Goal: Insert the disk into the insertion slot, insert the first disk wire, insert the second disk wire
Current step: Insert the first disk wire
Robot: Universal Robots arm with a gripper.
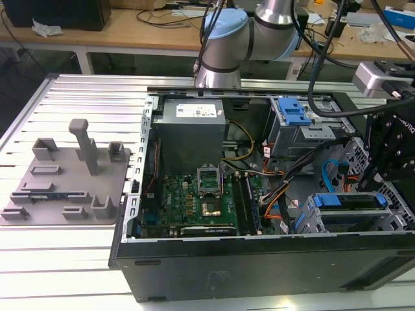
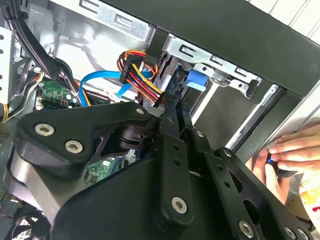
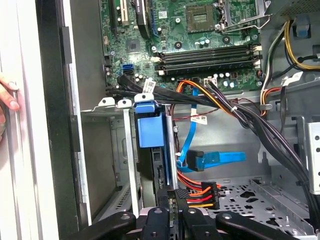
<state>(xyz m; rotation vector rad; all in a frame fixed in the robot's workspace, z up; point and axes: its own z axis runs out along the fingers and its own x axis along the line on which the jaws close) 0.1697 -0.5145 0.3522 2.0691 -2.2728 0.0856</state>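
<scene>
Tool (image 3: pixel 173 194) by disk (image 3: pixel 150 127): blue-framed, edge-on, inside insertion slot (image 3: pixel 107 103).

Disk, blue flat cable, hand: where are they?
Disk (image 3: pixel 150 127): first wrist view, on its blue carrier.
Blue flat cable (image 3: pixel 227 158): first wrist view, on its flat stretch.
Hand (image 2: pixel 295 154): second wrist view, on its fingers.

A ribbed silver aluminium table (image 1: pixel 58 272) is carrying an open black computer case (image 1: pixel 259 269) lying on its side — and, beside it, a grey plastic fixture plate (image 1: pixel 58 181).
</scene>
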